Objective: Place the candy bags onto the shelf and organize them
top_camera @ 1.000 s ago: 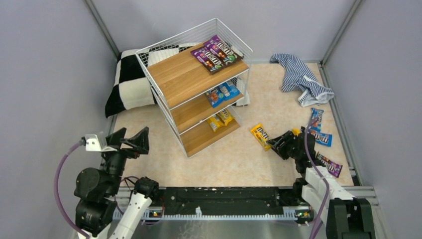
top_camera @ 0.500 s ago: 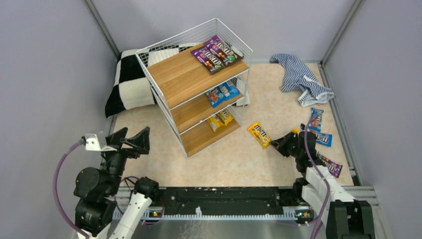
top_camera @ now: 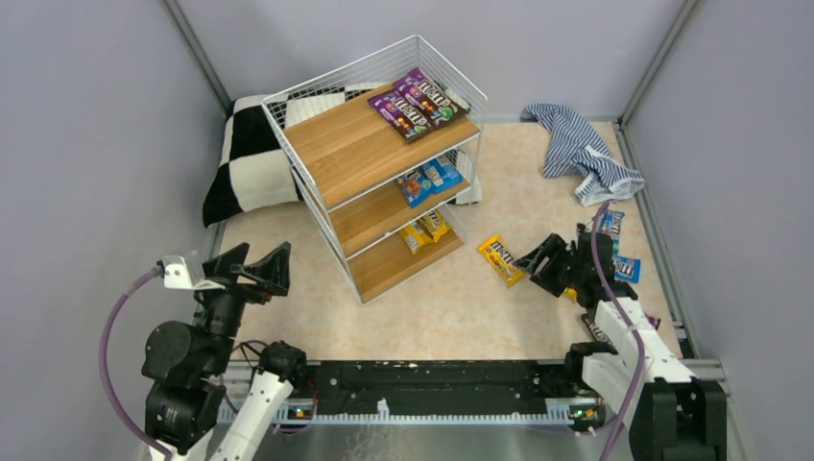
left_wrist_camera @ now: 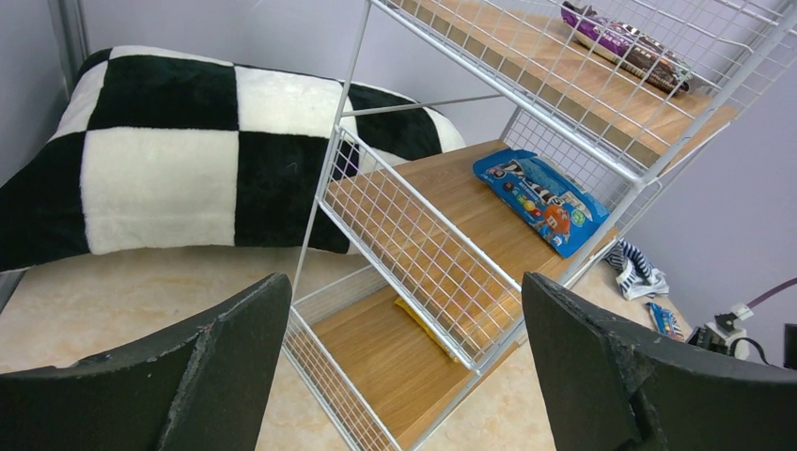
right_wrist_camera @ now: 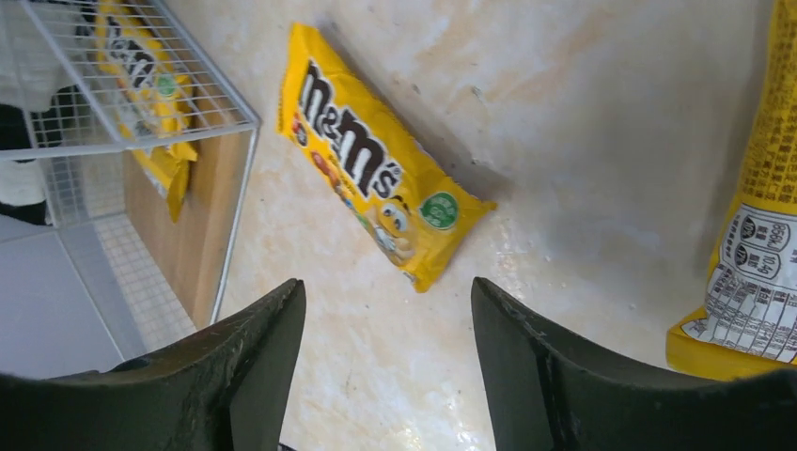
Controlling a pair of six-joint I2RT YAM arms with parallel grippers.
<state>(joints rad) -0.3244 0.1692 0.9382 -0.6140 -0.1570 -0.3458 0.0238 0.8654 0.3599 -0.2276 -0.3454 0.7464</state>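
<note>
Two pincers wide open, empty. Right pincer (right_wrist_camera: 385, 287) hovered just beside yellow bag (right_wrist_camera: 371, 178), flat on surface (right_wrist_camera: 583, 113) near shelf (top_camera: 355, 144) – lined up for grab, I'd guess. Left pincer (left_wrist_camera: 404, 282) parked facing shelf, out of way.

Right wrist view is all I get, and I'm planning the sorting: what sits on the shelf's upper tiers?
Observer: The top board of the shelf holds purple candy bags.
Operator: And the middle board?
Observer: That one holds blue candy bags.
Operator: Any blue ones lying off the shelf?
Observer: Yes, loose blue bags lie on the table, near the striped cloth.
</note>
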